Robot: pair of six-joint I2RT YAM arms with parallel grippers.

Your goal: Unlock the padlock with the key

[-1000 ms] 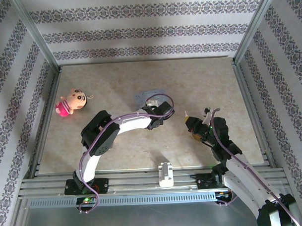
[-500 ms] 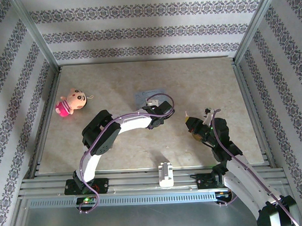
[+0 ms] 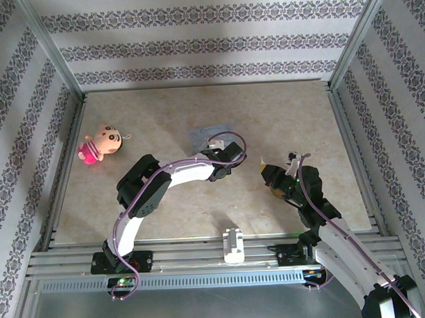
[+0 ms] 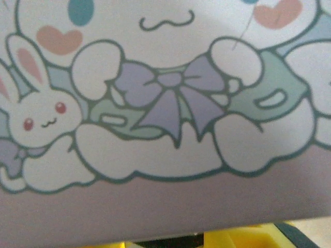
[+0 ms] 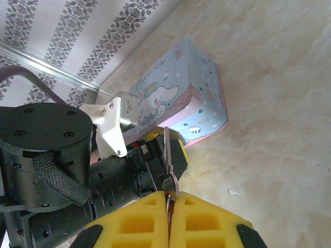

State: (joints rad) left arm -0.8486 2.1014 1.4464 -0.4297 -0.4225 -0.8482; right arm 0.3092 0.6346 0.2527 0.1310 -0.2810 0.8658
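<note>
Inside right gripper (image 5: 169, 205), the key (image 5: 167, 155)

Soft, even light falls from overhead onto the table (image 3: 200, 212), casting only faint shadows. Close up, the tin (image 4: 170, 155) looks blurred and soft; the key (image 5: 167, 155) looks crisp.

The key (image 5: 169, 182) is gleaming as thin bare metal, and the right gripper (image 5: 169, 204) is wearing matt yellow moulded fingers (image 5: 129, 222). The tin box (image 5: 170, 93) is showing a smooth, satin printed skin, and the tabletop (image 5: 279, 113) is looking matt and marble-patterned.
</note>
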